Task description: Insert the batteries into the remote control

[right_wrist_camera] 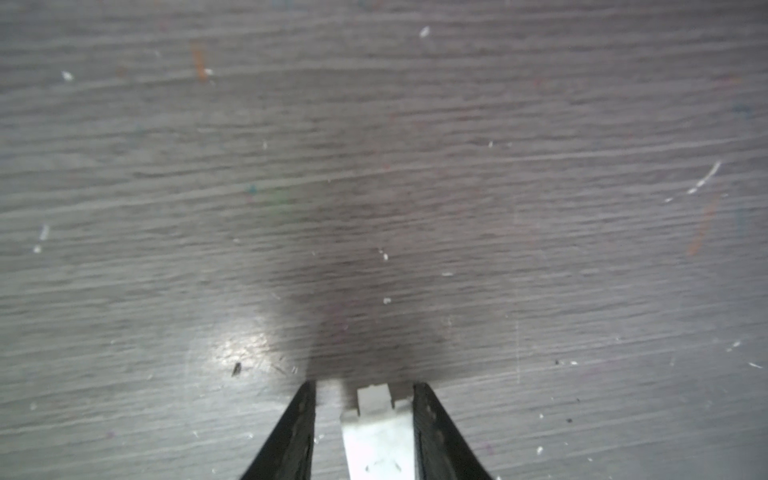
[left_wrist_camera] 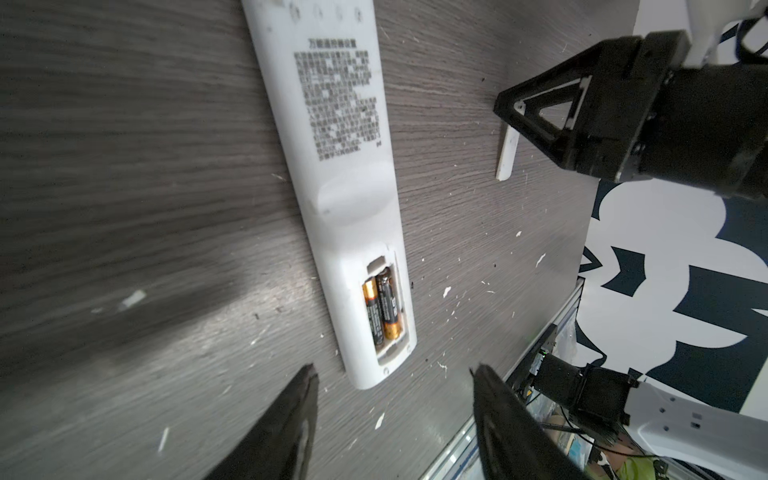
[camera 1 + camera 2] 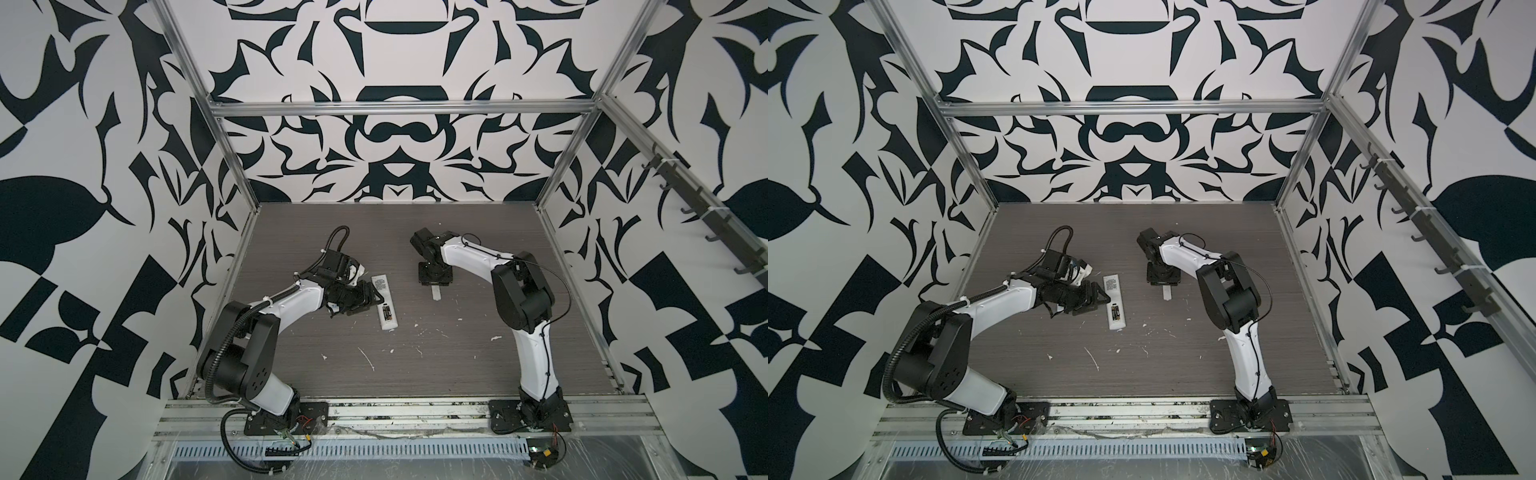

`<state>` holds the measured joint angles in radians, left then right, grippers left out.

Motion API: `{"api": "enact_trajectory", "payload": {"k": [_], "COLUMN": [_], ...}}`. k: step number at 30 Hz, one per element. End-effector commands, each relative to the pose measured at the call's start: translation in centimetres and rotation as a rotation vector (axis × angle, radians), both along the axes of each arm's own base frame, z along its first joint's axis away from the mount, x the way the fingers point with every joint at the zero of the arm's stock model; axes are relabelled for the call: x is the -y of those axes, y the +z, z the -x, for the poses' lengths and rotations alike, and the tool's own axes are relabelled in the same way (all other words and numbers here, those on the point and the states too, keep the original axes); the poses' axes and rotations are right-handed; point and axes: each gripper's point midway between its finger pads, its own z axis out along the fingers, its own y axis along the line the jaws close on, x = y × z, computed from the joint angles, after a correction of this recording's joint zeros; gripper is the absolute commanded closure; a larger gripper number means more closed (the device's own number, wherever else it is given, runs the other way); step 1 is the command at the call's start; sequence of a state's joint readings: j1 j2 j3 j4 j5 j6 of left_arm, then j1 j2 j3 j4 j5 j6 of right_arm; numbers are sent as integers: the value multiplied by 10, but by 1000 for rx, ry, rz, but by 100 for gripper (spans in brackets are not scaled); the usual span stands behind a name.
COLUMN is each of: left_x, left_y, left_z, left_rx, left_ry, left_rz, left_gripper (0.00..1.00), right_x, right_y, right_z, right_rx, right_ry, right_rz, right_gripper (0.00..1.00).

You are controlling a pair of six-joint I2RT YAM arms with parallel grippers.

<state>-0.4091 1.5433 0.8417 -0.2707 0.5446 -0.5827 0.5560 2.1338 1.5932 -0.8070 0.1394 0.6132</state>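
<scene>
Left claw (image 2: 394, 370) hangs open and empty, its fingers spread just off the end of the remote control (image 2: 332, 166), which lies back up on the grey surface (image 2: 124, 187). Two batteries (image 2: 380, 309) sit side by side in the uncovered compartment at that end. Further out, the right claw (image 1: 363, 388) points down at the surface, jaws parted around a small white cover (image 1: 378, 432). One finger touches its edge and the other stands clear. In both top views this white cover lies apart from the remote control, to its right. White flecks (image 3: 368, 357) dot the surface.
</scene>
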Motion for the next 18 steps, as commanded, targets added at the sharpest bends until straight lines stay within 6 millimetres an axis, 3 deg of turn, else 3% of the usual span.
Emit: {"api": "enact_trajectory", "payload": {"k": [1,18], "left_x": [-4,-4], "left_y": [3,7], "left_z": [5,2], "left_rx": [12,22], "left_ry": [-7,7], "left_rz": [-4,0], "left_gripper": [38,39], "right_x": [12,19], "right_y": [-23,-21], "right_z": [29,33], "right_rx": [-112,-114], "right_ry": [0,23], "right_rz": [35,65], "right_gripper": [60,74]}}
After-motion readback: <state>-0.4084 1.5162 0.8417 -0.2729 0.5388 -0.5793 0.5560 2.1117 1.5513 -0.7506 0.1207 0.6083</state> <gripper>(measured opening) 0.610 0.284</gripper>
